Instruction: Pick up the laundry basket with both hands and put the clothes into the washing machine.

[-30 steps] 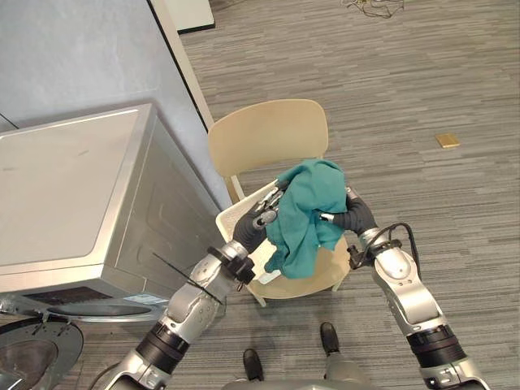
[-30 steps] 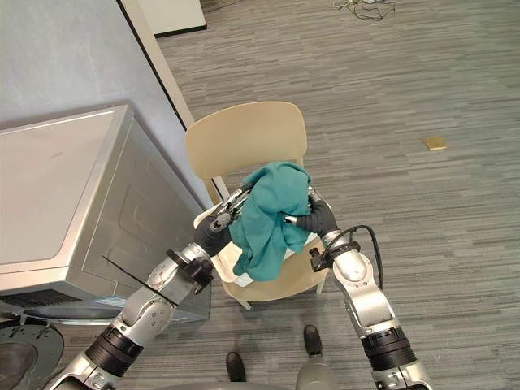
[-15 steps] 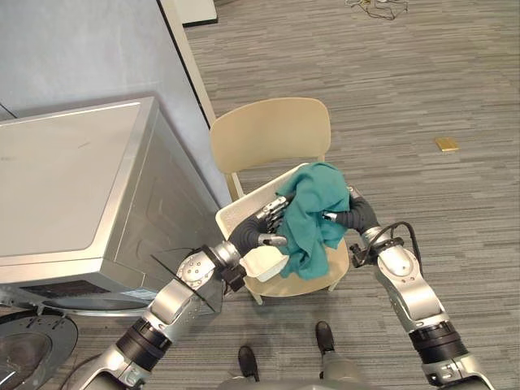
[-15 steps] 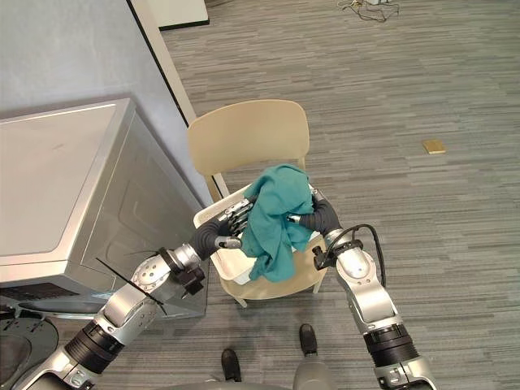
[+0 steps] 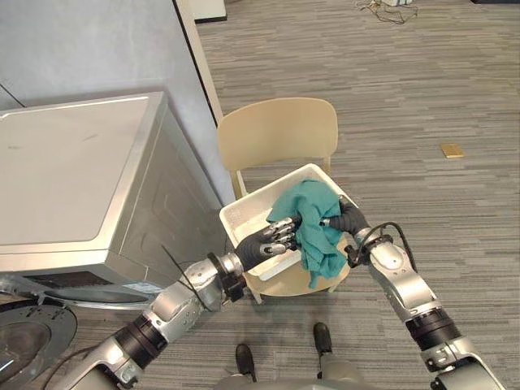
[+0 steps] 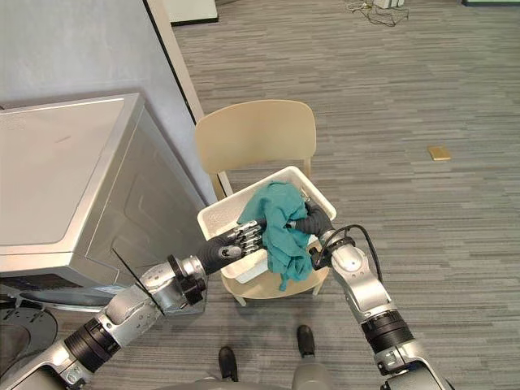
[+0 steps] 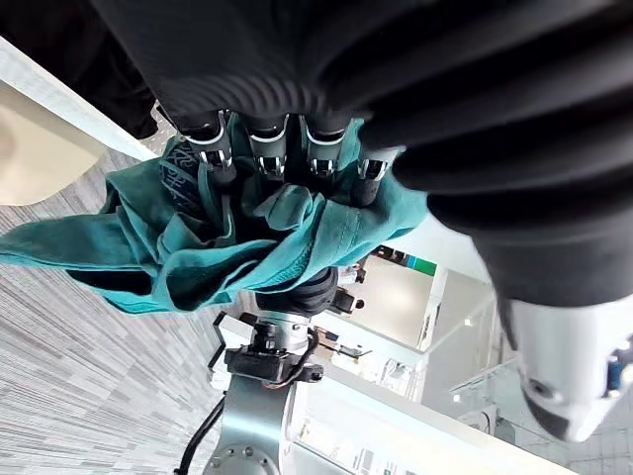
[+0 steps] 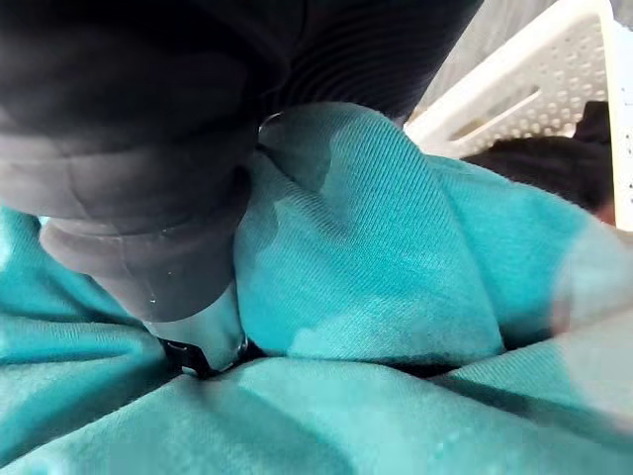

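Sitting on the seat of a beige moulded wooden chair (image 5: 276,134): one white perforated plastic laundry basket (image 5: 248,207), just beside a silver-grey washing machine (image 5: 73,179). Contents: a crumpled teal cloth garment (image 5: 313,213), heaped in the basket and hanging over its near rim. Left robot hand (image 5: 264,244): fingers open and straight against the garment. Right robot hand (image 5: 348,219): at the basket's right rim, fingers buried in cloth, gripping it.

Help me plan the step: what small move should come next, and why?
Probably lift the cloth clear of the basket: the right hand grips it, and the washing machine stands to the left.
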`<state>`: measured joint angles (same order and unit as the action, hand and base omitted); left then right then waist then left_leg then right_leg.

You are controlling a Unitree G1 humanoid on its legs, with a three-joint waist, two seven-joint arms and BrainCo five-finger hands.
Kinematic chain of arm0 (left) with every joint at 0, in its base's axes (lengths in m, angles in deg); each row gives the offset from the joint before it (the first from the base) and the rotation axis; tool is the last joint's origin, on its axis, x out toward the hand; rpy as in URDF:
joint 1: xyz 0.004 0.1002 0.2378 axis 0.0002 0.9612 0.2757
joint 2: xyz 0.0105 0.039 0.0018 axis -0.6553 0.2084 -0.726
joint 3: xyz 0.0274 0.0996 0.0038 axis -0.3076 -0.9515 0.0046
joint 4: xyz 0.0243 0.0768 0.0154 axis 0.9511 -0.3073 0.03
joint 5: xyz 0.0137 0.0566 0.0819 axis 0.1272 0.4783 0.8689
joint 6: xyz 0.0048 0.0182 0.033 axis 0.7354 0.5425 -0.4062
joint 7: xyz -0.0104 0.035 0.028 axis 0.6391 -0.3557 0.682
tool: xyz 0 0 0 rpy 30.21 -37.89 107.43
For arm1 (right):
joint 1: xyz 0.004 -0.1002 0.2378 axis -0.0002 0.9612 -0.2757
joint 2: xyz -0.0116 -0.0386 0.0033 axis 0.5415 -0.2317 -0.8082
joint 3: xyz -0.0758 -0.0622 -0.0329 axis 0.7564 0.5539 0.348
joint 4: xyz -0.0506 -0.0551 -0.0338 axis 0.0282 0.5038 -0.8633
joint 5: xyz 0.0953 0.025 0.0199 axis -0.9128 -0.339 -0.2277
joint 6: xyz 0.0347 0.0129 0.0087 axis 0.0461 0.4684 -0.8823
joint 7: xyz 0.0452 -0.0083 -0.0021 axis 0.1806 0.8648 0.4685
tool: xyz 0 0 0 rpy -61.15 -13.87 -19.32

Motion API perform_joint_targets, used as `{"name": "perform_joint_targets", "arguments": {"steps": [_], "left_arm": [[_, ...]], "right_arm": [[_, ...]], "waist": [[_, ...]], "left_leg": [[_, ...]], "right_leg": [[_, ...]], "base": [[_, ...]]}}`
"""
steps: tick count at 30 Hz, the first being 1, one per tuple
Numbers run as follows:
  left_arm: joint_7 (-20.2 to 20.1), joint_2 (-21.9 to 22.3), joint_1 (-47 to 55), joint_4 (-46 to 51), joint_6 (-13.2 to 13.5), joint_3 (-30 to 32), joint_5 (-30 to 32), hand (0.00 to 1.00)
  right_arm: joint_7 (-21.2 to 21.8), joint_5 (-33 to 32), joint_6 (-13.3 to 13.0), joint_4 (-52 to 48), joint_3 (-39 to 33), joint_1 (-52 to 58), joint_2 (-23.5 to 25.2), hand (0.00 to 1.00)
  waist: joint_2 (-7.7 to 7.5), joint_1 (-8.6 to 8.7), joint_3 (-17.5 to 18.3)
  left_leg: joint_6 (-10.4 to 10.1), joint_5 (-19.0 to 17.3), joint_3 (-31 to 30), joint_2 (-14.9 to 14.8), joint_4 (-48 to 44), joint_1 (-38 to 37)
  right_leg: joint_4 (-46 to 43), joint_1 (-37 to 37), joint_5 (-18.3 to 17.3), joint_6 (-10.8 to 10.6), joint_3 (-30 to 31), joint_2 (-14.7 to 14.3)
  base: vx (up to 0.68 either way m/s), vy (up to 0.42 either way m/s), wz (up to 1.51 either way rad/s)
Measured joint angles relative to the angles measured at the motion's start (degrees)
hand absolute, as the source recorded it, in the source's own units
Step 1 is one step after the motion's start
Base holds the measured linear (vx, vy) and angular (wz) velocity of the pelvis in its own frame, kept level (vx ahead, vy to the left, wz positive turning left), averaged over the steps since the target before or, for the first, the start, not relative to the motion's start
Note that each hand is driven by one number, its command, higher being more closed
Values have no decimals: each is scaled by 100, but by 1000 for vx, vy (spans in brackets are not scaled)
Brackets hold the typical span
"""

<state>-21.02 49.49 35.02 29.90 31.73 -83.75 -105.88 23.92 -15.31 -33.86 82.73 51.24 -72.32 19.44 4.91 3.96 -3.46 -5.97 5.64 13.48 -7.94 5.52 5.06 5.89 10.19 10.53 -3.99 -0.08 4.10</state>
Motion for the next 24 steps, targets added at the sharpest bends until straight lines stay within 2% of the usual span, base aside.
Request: {"name": "perform_joint_targets", "arguments": {"steps": [9, 14, 15, 16, 19, 21, 23, 24], "left_arm": [[149, 218, 93, -126, 138, 71, 1001, 0], [575, 931, 492, -75, 187, 914, 2215, 0], [719, 1114, 584, 5, 205, 1155, 2590, 0], [988, 1482, 751, 263, 229, 1618, 3156, 0], [1439, 2079, 933, 768, 339, 2365, 4159, 0], [1937, 2437, 1086, 1227, 408, 2942, 5089, 0], [2724, 2674, 1170, 1506, 412, 3364, 6136, 0], [2871, 2727, 1196, 1542, 408, 3442, 6308, 0]], "right_arm": [[-39, 3, 4, 80, -32, -12, 156, 100], [-65, 15, 5, 80, -375, 1, 446, 100], [-90, 24, 4, 77, -491, 12, 539, 100], [-159, 66, -2, 30, -752, 122, 738, 100], [-224, 213, -3, 19, -1181, 369, 927, 100], [-376, 274, -2, -7, -1412, 537, 1056, 100], [-524, 345, -2, -246, -1658, 741, 1209, 100], [-548, 353, -2, -317, -1709, 791, 1251, 100]], "waist": [[-153, -11, 14], [-203, -39, 16], [-203, -44, 16], [-204, -80, 17], [-204, -170, 17], [-204, -175, 18], [-202, -196, 19], [-202, -197, 20]], "left_leg": [[0, 2, -145, 0, 23, -43], [-4, 5, -218, 1, 26, -28], [-7, 10, -220, 5, 26, -28], [-7, 10, -223, 9, 22, -31], [-8, 10, -233, 25, 4, -69], [-9, 10, -268, 29, 1, -105], [-10, 8, -277, 35, 2, -122], [-10, 7, -276, 37, 2, -127]], "right_leg": [[4, -100, -4, 0, -105, 10], [2, -113, -4, 0, -151, 13], [2, -116, -5, -1, -160, 10], [0, -122, -41, -49, -169, 7], [-13, -179, -49, -43, -209, 3], [-16, -254, -64, -26, -276, -4], [-2, -277, -90, -51, -288, -10], [0, -283, -94, -55, -288, -10]], "base": [[-8, 7, 5], [-12, 11, 5], [0, 0, 0], [-3, 12, 3], [6, 18, 7], [9, 19, 14], [-1, 6, 3], [0, 0, 0]]}}
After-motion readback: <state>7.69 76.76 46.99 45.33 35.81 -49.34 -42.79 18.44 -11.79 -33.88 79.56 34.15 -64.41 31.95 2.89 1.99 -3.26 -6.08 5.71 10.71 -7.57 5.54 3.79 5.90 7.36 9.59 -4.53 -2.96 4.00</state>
